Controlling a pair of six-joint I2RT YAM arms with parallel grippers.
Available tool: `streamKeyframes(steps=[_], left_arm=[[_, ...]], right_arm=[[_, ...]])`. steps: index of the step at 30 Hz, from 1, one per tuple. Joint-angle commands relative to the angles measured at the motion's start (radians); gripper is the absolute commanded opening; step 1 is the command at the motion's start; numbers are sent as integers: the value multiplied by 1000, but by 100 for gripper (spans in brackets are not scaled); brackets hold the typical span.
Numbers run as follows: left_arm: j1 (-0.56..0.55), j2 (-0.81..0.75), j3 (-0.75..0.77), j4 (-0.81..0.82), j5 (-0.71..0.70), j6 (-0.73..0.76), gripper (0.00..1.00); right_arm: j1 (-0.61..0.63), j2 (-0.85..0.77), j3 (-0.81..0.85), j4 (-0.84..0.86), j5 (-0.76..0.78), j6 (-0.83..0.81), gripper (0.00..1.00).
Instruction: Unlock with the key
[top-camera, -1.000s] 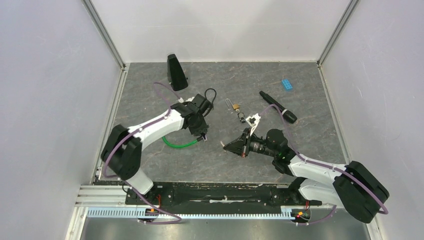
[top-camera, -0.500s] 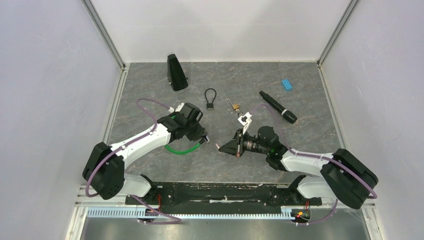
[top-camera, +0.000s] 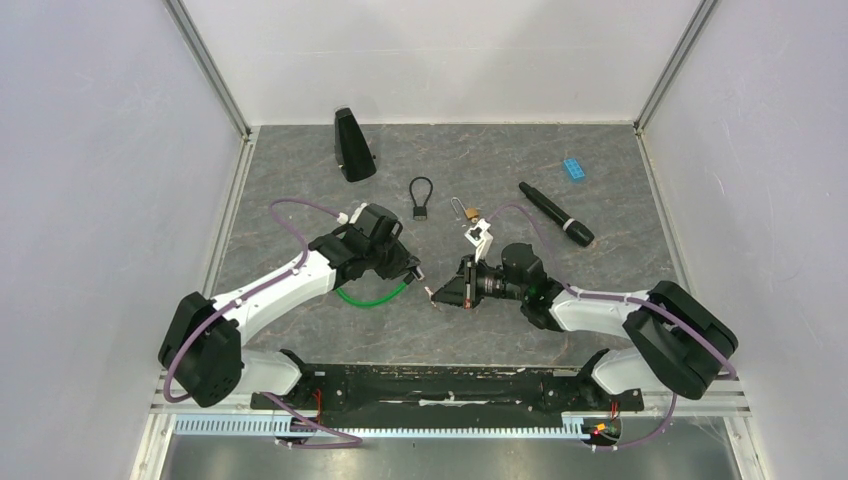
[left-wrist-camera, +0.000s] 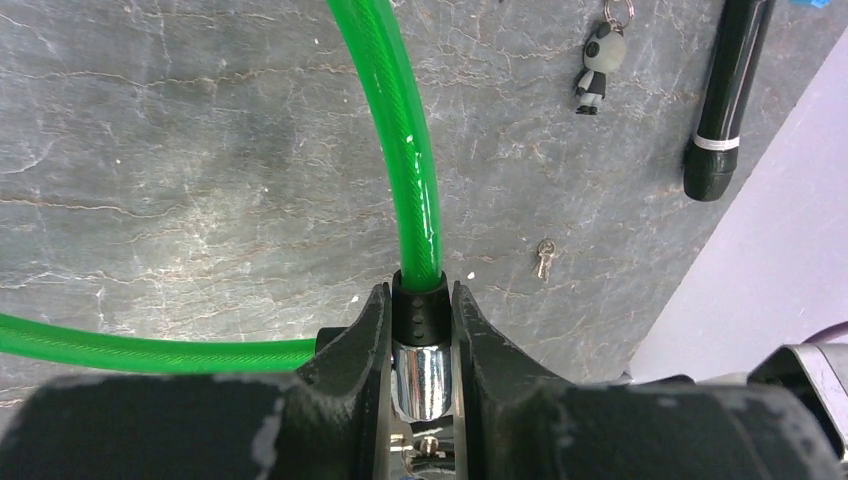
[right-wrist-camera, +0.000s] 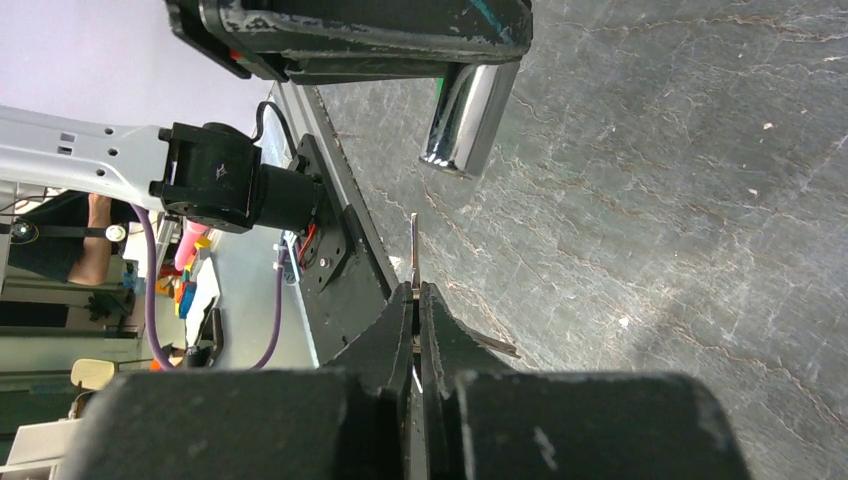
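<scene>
Right fingers (right-wrist-camera: 385, 335) carried the key (right-wrist-camera: 412, 245) closer; left fingers (left-wrist-camera: 362, 335) clamp the green lock (left-wrist-camera: 418, 310).

Right hand (right-wrist-camera: 414, 296) at bottom center, fingers pinched together on a thin key (right-wrist-camera: 412, 248), blade edge-on and pointing up. Just above the tip, with a gap between them in frame, a chrome lock barrel (right-wrist-camera: 466, 118) sticks down out of the left hand (right-wrist-camera: 440, 45) at the top edge. Grey marbled worktop (right-wrist-camera: 680, 200) fills the right side. White arm link (right-wrist-camera: 80, 150) and black base rail (right-wrist-camera: 340, 245) at left.

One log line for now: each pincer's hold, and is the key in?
left pincer: shut on cable lock | right pincer: shut on key | key: apart from chrome barrel, not inserted | step: insertion pending
</scene>
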Motion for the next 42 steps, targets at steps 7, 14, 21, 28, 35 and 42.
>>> streamKeyframes(steps=[7,14,21,28,35,42], left_arm=[[-10,-48,8,60,26,-9,2],[-13,-52,8,60,28,-1,2],[-21,-50,8,60,25,5,2],[-27,-54,7,60,19,8,2],[-33,-52,4,61,13,9,2],[-36,-55,-1,60,10,8,2]], right_arm=[[6,37,68,-36,-11,-15,0],[6,37,77,-44,4,-23,0],[6,27,83,-44,19,-26,0],[5,12,82,-63,53,-36,0],[4,1,70,-40,61,-23,0],[4,-6,63,-30,65,-15,0]])
